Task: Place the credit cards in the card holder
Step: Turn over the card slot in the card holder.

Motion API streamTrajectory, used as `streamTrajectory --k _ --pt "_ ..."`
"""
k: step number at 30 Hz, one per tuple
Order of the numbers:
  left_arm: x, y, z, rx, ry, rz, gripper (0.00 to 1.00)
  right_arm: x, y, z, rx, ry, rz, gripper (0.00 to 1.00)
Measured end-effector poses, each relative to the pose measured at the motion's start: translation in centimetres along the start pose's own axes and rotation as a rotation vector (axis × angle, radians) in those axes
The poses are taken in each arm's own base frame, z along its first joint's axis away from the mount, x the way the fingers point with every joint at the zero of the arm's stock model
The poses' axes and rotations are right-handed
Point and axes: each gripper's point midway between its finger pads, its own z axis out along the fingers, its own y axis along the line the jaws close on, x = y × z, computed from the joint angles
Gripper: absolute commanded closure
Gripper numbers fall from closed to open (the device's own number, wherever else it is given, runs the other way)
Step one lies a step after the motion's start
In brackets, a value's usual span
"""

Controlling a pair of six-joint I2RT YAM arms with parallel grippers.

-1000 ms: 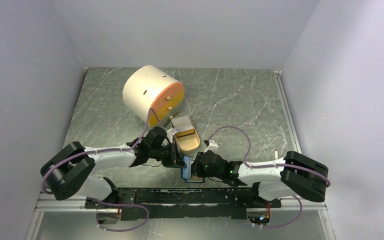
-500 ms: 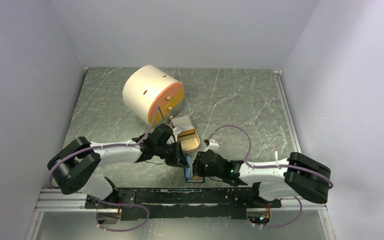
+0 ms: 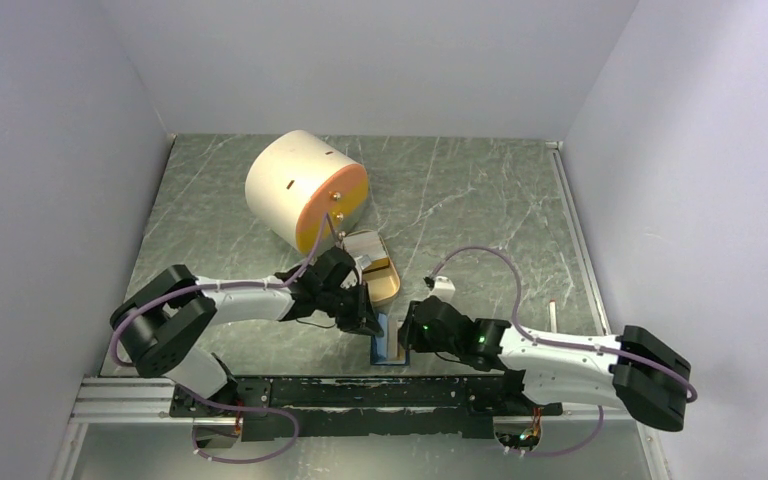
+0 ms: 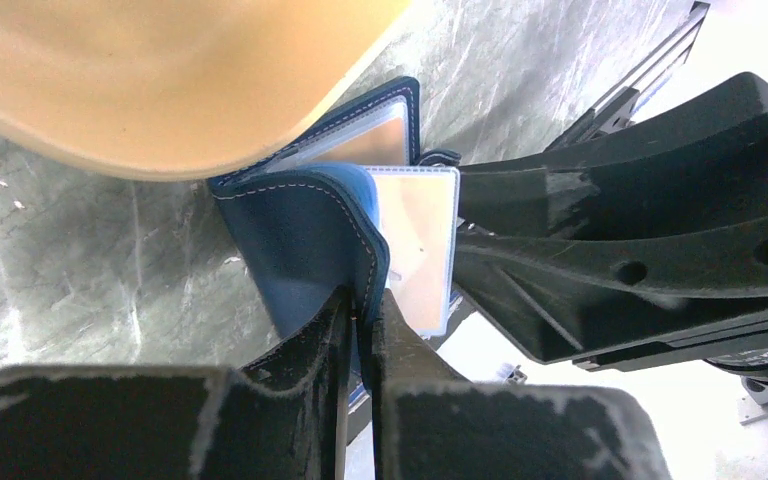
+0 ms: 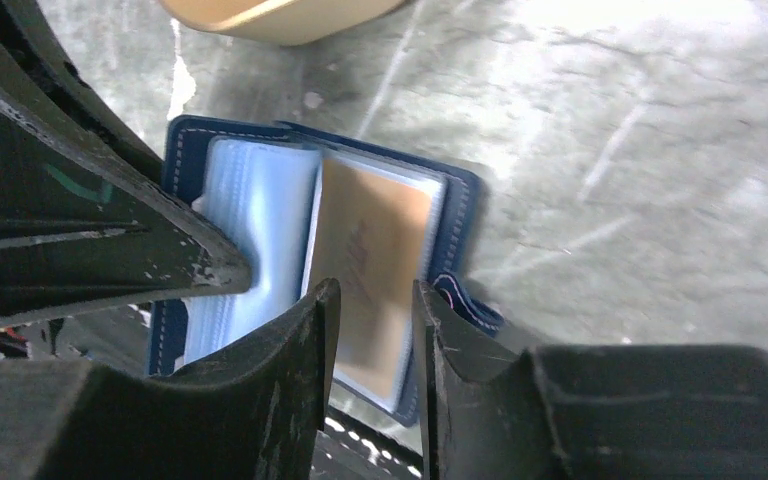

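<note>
From above we count one tabletop (image 3: pixel 480 200) of grey marbled stone carrying three things. There is one big cream cylinder with an orange face (image 3: pixel 295 185), lying on its side toward the far left. Just nearer is one tan oval dish (image 3: pixel 388 287), and a whitish patch (image 3: pixel 365 262) inside it is too small for us to name. One small dark blue folding card holder (image 3: pixel 388 348) lies at the near edge, between the two end effectors. The left end effector (image 3: pixel 368 322) meets it from the left and the right end effector (image 3: pixel 407 335) from the right.

Through the left wrist camera we see the left end effector squeezed tight on the card holder's dark blue stitched cover, which it holds raised. The holder lies open beside the dish, with clear plastic sleeves (image 4: pixel 415 240) showing a pale tan face. We cannot tell whether that face is a card.

Through the right wrist camera we see the right end effector's two fingers (image 5: pixel 310 330) partly apart and gripping nothing. They hang just over the open holder, with its tan-faced sleeve showing in the gap and several bluish clear sleeves bulging to the left.
</note>
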Motion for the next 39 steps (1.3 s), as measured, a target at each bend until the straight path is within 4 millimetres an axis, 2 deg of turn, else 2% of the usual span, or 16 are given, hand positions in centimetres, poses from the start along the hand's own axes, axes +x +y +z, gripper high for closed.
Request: streamTrajectory --k 6,13,15,20,23,32,39 --pt "0.0 -0.1 0.1 0.002 0.001 -0.006 0.91 -1.0 -1.5 -2.0 0.063 -0.033 0.006 0.63" --pt "0.4 -0.1 -0.8 0.012 -0.015 -0.015 0.91 -2.1 -3.4 -4.1 0.147 -0.079 0.028 0.6" --pt "0.7 0.0 -1.1 0.015 -0.017 -0.023 0.91 -2.7 -3.0 -4.5 0.141 -0.095 0.026 0.59" --pt "1.0 0.4 -1.5 0.027 -0.021 -0.035 0.83 -5.2 -0.9 -5.5 0.096 -0.156 -0.015 0.51" --pt "1.1 0.6 -1.8 0.029 -0.027 -0.038 0.78 -6.3 0.1 -5.6 0.075 -0.185 -0.084 0.5" --pt "1.8 2.5 -2.6 0.002 -0.012 -0.054 0.72 -10.5 3.1 -4.6 0.069 -0.247 -0.32 0.48" --pt "1.9 2.5 -2.7 0.017 -0.011 -0.045 0.69 -14.0 2.9 -2.7 0.068 -0.277 -0.508 0.43"
